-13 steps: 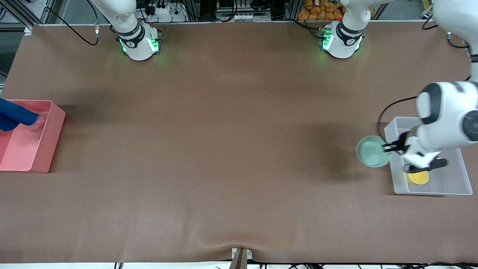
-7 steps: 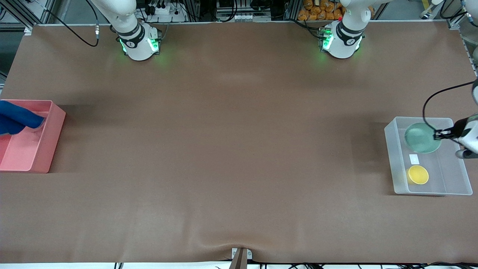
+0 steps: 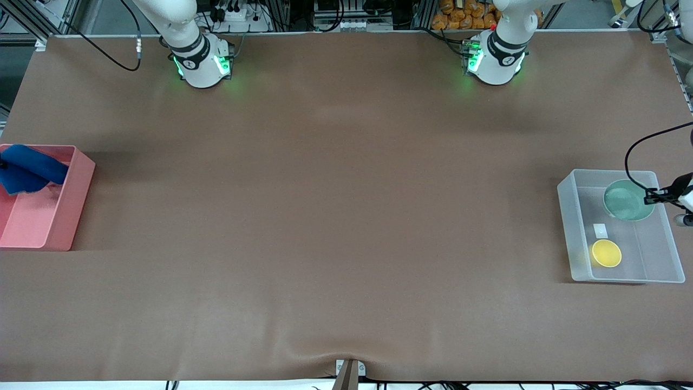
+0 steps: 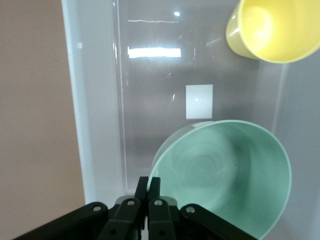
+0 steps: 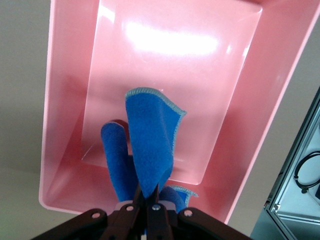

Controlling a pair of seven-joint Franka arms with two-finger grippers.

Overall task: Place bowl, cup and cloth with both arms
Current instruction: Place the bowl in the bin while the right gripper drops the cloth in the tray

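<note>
1. The desk (image 3: 346, 216) carries two bins, one at each end: a pink bin (image 3: 65, 216) at the right arm's end and a clear bin (image 3: 568, 238) at the left arm's end.
2. The pink bin looks bare inside in the right wrist view. The cloth (image 3: 30, 168) hangs over it, pinched in the right gripper (image 5: 147, 200), and has not been let go. Judged from this, the cloth's placing is nearly done: only the lowering and release are left.
3. The clear bin already holds the cup (image 3: 606, 253), which stands upright on the bin floor toward the front camera's end, beside a small white label (image 3: 600, 231). That item appears finished.
4. The bowl (image 3: 628, 200) is over the clear bin's end nearer the robots' bases, held by its rim. Whether it touches the bin floor cannot be told. It seems to need only a release.
5. The left gripper (image 4: 148, 187) has its jaws pressed together on the bowl's thin rim, with no gap showing apart from the rim itself.
6. The right gripper has its jaws closed tight on a fold of the cloth, which droops from them in two hanging flaps above the pink bin.
</note>
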